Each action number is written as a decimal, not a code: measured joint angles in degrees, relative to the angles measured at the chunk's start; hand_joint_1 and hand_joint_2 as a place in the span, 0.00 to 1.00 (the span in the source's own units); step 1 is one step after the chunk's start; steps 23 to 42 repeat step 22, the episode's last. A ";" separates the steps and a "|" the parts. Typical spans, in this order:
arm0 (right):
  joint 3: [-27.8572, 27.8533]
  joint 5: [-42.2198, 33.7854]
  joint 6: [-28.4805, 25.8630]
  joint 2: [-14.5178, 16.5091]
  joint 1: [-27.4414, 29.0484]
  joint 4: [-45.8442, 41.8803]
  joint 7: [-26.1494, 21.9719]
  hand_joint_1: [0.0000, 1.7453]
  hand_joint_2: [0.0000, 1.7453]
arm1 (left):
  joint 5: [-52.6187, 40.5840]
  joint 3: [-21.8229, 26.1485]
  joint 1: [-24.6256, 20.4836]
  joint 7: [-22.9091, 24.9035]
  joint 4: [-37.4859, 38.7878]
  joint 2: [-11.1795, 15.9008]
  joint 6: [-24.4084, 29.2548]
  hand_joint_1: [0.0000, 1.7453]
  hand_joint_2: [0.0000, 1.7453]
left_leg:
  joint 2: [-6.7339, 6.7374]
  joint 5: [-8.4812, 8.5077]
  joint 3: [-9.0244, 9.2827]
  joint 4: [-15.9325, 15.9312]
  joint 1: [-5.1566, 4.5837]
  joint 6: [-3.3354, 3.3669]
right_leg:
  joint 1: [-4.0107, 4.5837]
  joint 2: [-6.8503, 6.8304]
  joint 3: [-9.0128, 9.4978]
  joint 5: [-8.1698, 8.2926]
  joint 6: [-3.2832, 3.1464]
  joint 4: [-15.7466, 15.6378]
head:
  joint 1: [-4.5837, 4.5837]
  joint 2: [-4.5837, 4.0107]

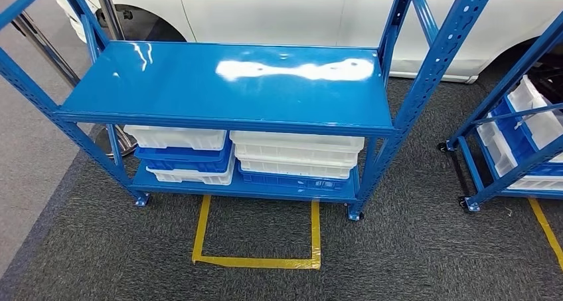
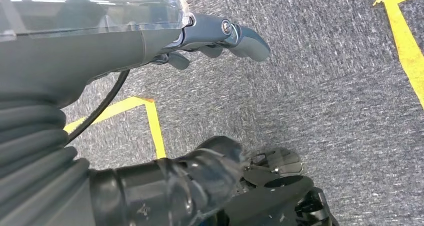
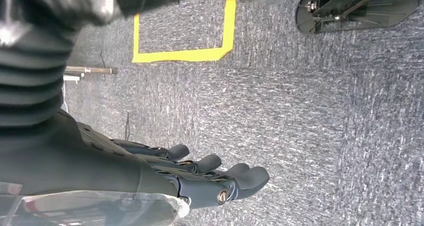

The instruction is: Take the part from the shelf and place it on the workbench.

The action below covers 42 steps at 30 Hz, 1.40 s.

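I'm seeing my left hand (image 2: pixel 220 39) at upper centre: blue-grey fingers, a round silver screw, grey ribbed cover, thin black cable (image 2: pixel 102 109). My right hand (image 3: pixel 210 181), lower centre, is showing matching fingers and a brass-toned screw.

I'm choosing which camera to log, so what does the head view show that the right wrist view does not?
Head view alone: a blue shelf with white and blue bins stacked under its bare top, a second shelf to the right, and a white vehicle behind. Right wrist view alone: the right hand hanging over the floor, holding nothing. Both share the grey carpet and a yellow tape outline.
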 joint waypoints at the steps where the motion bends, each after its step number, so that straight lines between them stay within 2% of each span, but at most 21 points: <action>1: 0.00 0.03 -0.04 0.00 0.00 0.00 0.12 0.00 1.00 | -0.01 -0.01 0.00 -0.02 -0.01 0.00 -0.22 0.00 1.00 | 0.00 0.01 0.01 -0.04 0.01 -0.10 | 0.03 0.00 0.00 -0.04 -0.08 0.05 | 0.00 0.00; 2: 0.00 0.05 -0.10 0.00 -0.01 0.00 0.20 0.00 1.00 | -0.02 -0.02 0.00 -0.04 -0.01 0.00 -0.36 0.00 1.00 | 0.00 0.02 0.02 -0.06 0.03 -0.24 | 0.05 0.00 -0.01 -0.09 -0.16 0.10 | 0.00 0.00; 4: 0.00 0.09 -0.35 0.00 -0.01 0.00 0.34 0.00 0.50 | -0.02 -0.04 0.00 -0.07 -0.01 -0.01 -0.38 0.00 1.00 | 0.00 0.00 0.04 -0.10 0.10 -0.69 | 0.12 0.00 -0.02 -0.15 -0.26 0.16 | 0.00 0.00; 6: 0.00 0.13 -0.61 0.00 -0.01 0.00 0.43 0.00 0.50 | -0.04 -0.07 0.01 -0.06 0.01 -0.01 -0.29 0.00 1.00 | 0.00 -0.01 0.06 -0.12 0.16 -1.10 | 0.17 -0.01 -0.02 -0.17 -0.30 0.20 | 0.00 0.00; 8: 0.00 0.30 -0.69 0.00 -0.01 0.00 0.50 0.00 1.00 | -0.05 -0.09 0.01 -0.07 0.01 -0.01 -0.28 0.00 1.00 | 0.00 -0.02 0.06 -0.12 0.19 -1.27 | 0.18 0.00 -0.02 -0.17 -0.31 0.21 | 0.00 0.00; 14: 0.91 0.30 1.80 -0.03 0.14 -0.01 0.13 0.00 1.00 | 0.78 -0.99 0.18 -0.02 -0.02 0.08 -0.57 0.00 1.00 | 0.00 -0.08 0.10 -0.10 0.16 -1.46 | 0.10 0.00 0.00 -0.17 -0.31 0.22 | 0.01 0.00; 22: 6.80 -5.52 4.33 -1.11 1.22 -0.36 0.36 0.00 1.00 | 9.81 -8.03 1.65 1.49 -0.54 1.38 -2.51 0.00 1.00 | 0.00 -0.20 0.06 0.04 0.08 -1.47 | -0.01 0.00 0.02 -0.18 -0.29 0.21 | 0.01 0.00; 42: 6.80 -5.52 4.33 -1.11 1.22 -0.36 0.36 0.00 1.00 | 9.81 -8.03 1.65 1.49 -0.54 1.38 -2.51 0.00 1.00 | 0.00 -0.20 0.06 0.04 0.08 -1.47 | -0.01 0.00 0.02 -0.18 -0.29 0.21 | 0.01 0.00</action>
